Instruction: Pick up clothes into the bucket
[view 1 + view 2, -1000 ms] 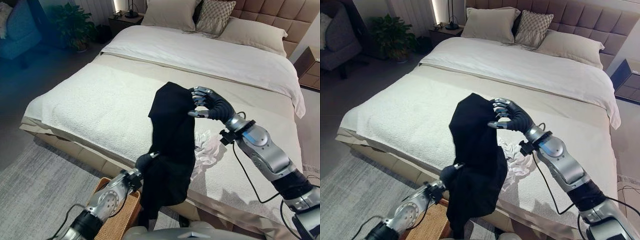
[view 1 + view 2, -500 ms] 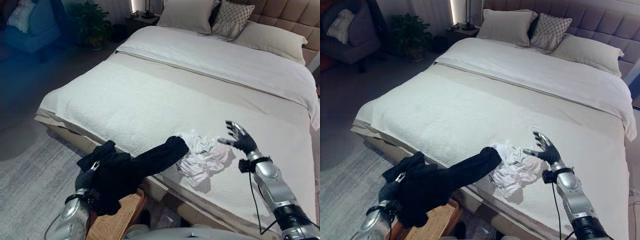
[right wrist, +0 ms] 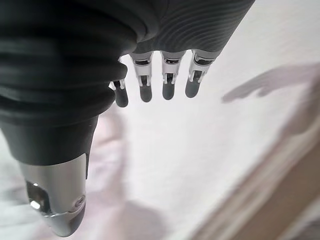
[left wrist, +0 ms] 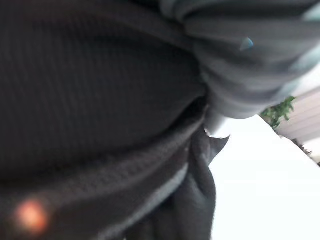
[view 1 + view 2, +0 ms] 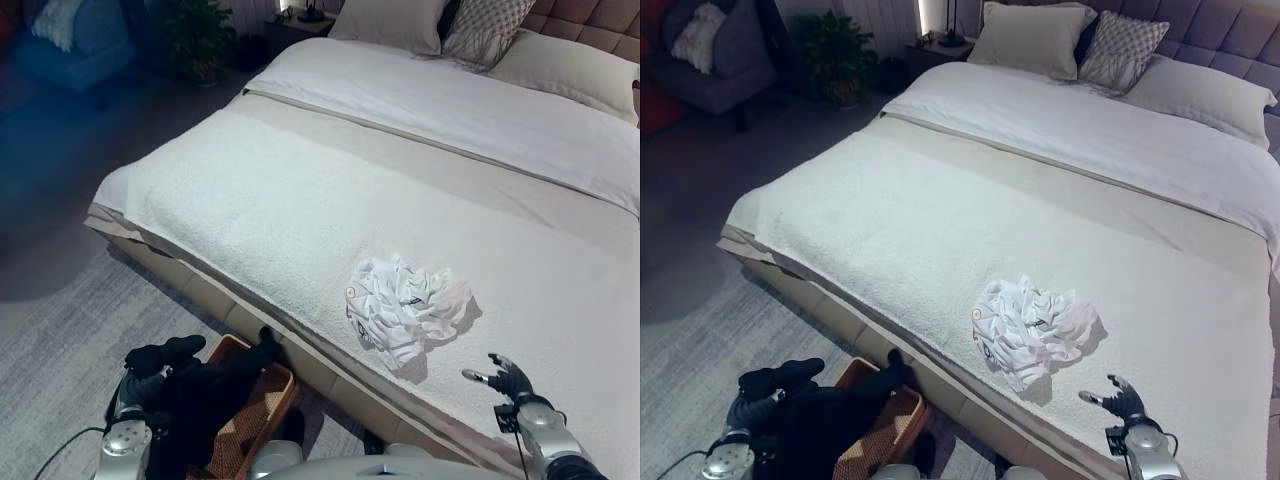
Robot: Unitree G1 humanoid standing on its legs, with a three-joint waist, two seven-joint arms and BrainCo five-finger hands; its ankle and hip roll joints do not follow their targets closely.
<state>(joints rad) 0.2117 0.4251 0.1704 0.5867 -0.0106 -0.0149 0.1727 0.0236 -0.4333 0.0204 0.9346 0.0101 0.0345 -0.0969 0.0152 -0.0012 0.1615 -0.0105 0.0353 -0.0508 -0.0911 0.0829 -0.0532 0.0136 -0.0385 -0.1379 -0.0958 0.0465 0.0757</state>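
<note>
Bed (image 5: 300, 190): a big bed with a pale cover; every place below is told from it.
Floor (image 5: 70, 330): grey, beside the bed's near foot end.
Pillows (image 5: 1030, 35): at the far end of the bed, by the headboard.
Chair (image 5: 710, 50): well apart from the bed, past its far corner.
Plant (image 5: 835, 55): near the chair, off the bed's far corner.
Basket (image 5: 255, 405): brown and woven, on the floor just beside the bed's near edge. This is the bucket for the clothes.
Black cloth (image 5: 205, 400): a dark bundle lying over the basket, down off the bed. One end sticks up toward the bed edge.
White cloth (image 5: 405, 305): a crumpled heap lying on top of the bed, near its near edge. No hand touches it.
Left hand (image 5: 140, 385): low by the basket, off the bed, right against the black cloth. In the left wrist view dark cloth covers almost all. Its fingers are nearly shut in the cloth.
Right hand (image 5: 510, 380): low over the bed, near the near edge, apart from the white cloth. Its fingers (image 3: 167, 87) are straight and spread wide. It holds nothing.
</note>
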